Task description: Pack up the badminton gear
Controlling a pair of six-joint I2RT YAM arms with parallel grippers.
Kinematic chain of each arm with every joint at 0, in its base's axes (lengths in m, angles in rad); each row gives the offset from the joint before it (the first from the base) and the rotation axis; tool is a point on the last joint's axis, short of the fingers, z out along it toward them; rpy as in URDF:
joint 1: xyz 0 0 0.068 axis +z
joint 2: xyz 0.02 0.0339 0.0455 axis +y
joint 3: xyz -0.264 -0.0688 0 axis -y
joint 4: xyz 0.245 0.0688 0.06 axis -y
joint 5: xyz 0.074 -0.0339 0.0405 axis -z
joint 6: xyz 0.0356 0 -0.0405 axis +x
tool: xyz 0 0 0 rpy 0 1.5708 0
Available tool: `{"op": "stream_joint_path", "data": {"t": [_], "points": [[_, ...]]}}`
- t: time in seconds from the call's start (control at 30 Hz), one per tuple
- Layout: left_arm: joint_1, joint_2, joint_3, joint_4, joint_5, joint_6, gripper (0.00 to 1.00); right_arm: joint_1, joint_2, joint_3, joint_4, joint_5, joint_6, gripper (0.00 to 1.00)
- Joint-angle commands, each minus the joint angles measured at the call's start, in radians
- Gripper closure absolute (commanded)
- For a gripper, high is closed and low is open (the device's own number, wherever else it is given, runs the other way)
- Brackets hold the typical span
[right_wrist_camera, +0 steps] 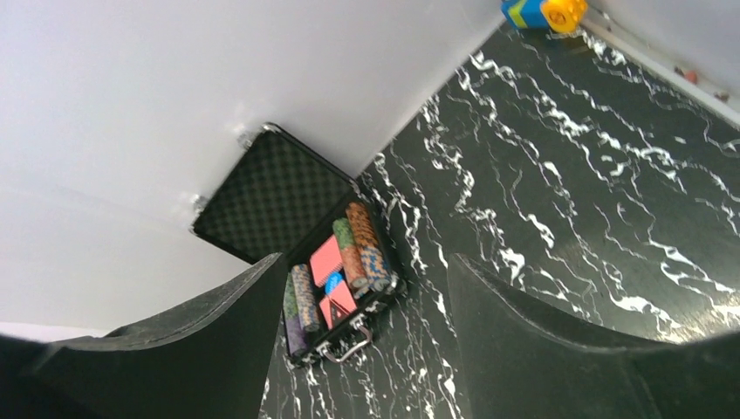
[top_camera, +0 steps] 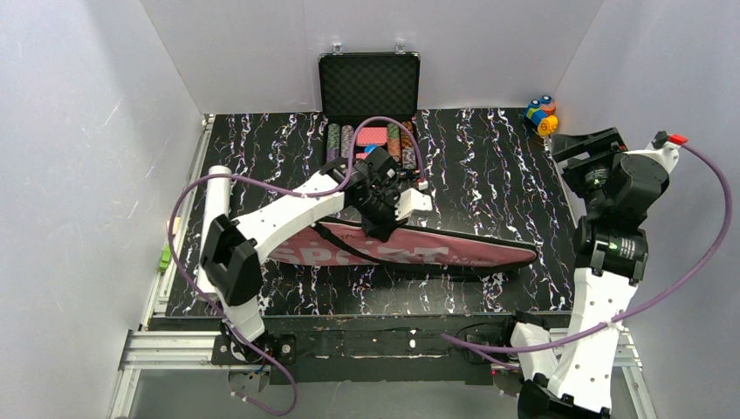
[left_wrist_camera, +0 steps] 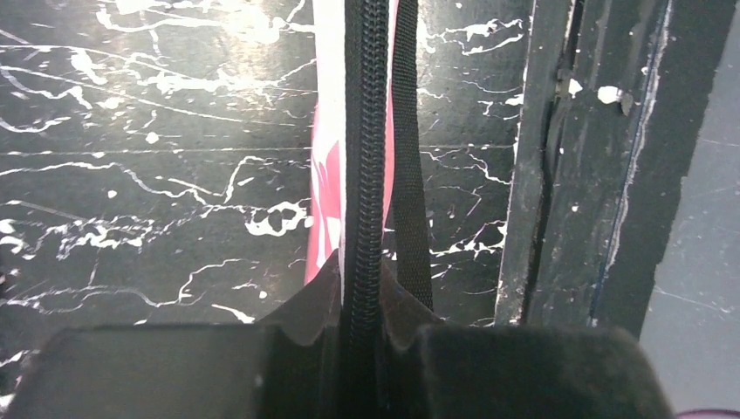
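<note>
Left gripper [top_camera: 381, 208] clamped on the black zip [left_wrist_camera: 365, 131] of the pink cover [top_camera: 454, 250], which stands on edge on the marbled table [top_camera: 489, 166] and stretches away on either side of the closed fingers [left_wrist_camera: 174, 371]; the black strap [left_wrist_camera: 408, 175] runs just beside the zip, and the cover's contents cannot be seen. A long white tube [top_camera: 215, 196] lies off to this gripper's left. Right gripper [top_camera: 593, 144], jaws wide and empty, hangs raised well apart from the cover; ahead of it an open black case [right_wrist_camera: 270, 192] holds rows of poker chips [right_wrist_camera: 353, 249], with a multicoloured toy [top_camera: 541, 114] nearer its side
</note>
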Motion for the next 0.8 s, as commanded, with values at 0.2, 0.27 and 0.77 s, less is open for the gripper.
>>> {"op": "stream_joint_path", "data": {"t": [0.2, 0.27, 0.77], "points": [[0.0, 0.205, 0.148, -0.157, 0.233, 0.087, 0.77, 0.01, 0.06, -0.125, 0.102, -0.088, 0.0, 0.24], [-0.001, 0.246, 0.179, -0.162, 0.228, 0.084, 0.69, 0.018, 0.075, -0.144, 0.111, -0.091, -0.013, 0.23], [0.041, 0.351, 0.322, -0.101, 0.005, 0.245, 0.54, 0.095, 0.158, -0.228, 0.167, -0.08, -0.049, 0.23]]}}
